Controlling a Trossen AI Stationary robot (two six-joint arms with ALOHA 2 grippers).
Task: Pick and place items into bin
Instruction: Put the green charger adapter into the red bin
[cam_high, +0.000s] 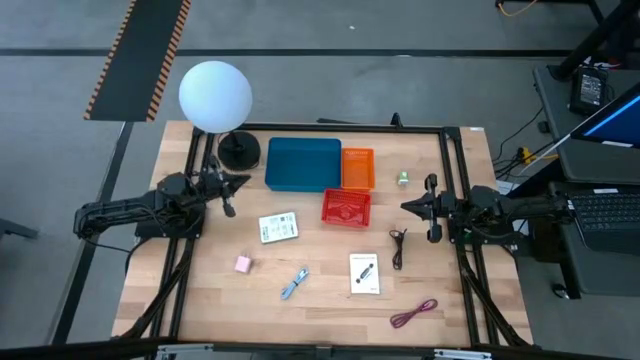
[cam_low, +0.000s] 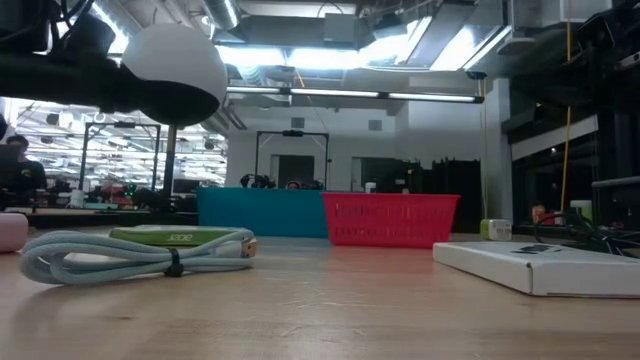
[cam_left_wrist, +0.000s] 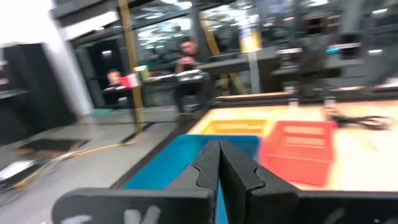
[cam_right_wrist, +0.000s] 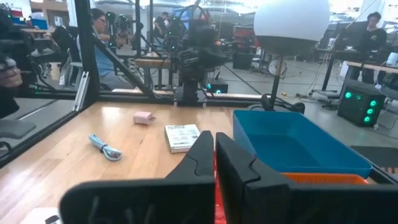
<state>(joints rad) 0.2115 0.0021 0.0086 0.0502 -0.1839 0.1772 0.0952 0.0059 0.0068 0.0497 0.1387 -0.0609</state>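
Items lie loose on the table (cam_high: 200, 300), none held. The card (cam_high: 278, 227) nearest the left gripper (cam_high: 236, 181) sits just ahead of it and toward the table's front edge; the pink cube (cam_high: 242, 263) is further front of that gripper. The blue-silver cable (cam_high: 294, 283) lies between the cube and the second card (cam_high: 365, 273), both well front of the two grippers. The black cable (cam_high: 398, 246) lies near the right gripper (cam_high: 408, 206), just front of its tip. The maroon cable (cam_high: 414, 314) is well front of it. The green piece (cam_high: 403, 179) sits just behind the right gripper.

Left gripper: fingers pressed together, empty. Right gripper: fingers together, empty.

Containers stand between the grippers: blue bin (cam_high: 302, 163), orange bin (cam_high: 357, 167) touching its side, red basket (cam_high: 346, 207) just front of both. No contents visible in any. The lamp (cam_high: 216, 97) stands behind the left gripper.
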